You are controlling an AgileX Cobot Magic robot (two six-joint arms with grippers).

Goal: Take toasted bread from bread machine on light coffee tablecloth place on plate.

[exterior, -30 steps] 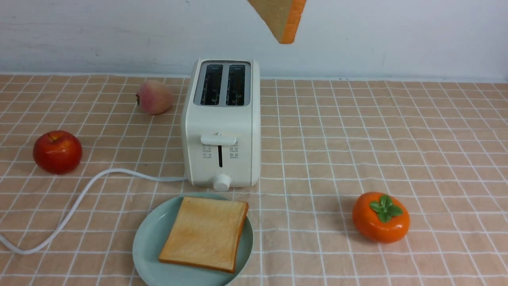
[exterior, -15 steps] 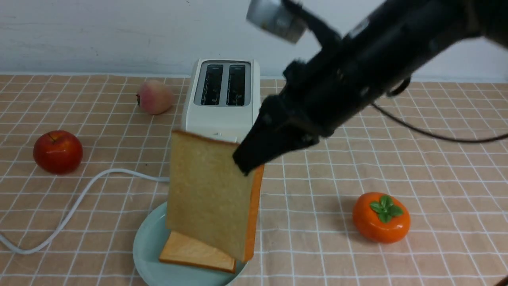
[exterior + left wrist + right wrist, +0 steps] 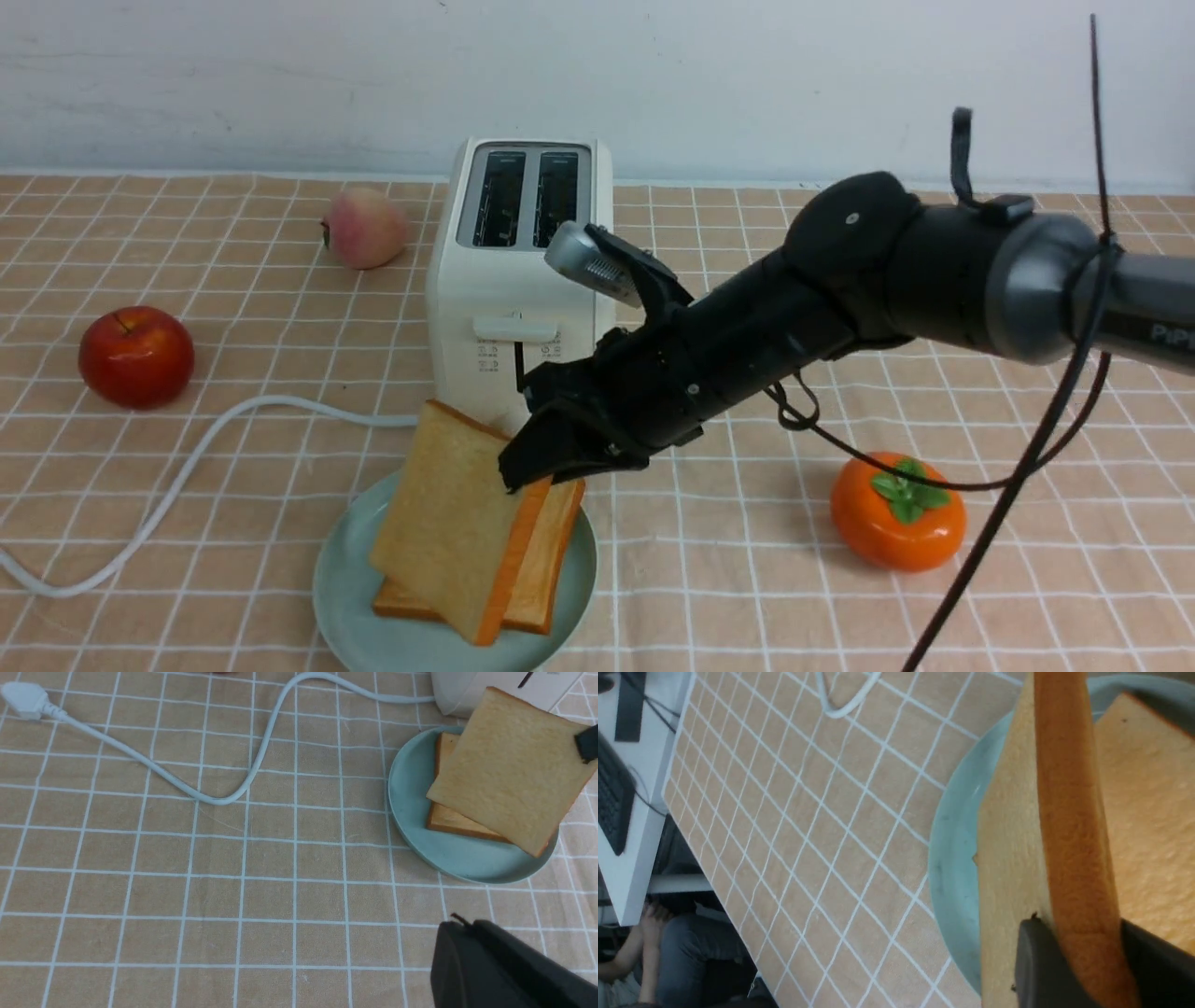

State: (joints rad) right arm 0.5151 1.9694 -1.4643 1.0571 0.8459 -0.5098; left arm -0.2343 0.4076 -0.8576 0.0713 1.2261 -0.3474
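The right gripper [image 3: 523,471] hides the toaster's [image 3: 518,280] round knob in the front view (lever still visible). The lower slice of toast [image 3: 546,579] is largely covered by the upper one [image 3: 448,523]. The front view's bottom edge crops the teal-green plate [image 3: 345,607]; the right gripper's fingertips [image 3: 1041,956] blur in its wrist view.

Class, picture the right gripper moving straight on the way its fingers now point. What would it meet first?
Beyond the tilted toast between the fingers of the right gripper, probably the lower slice lying on the plate; the remaining gap is hard to judge.
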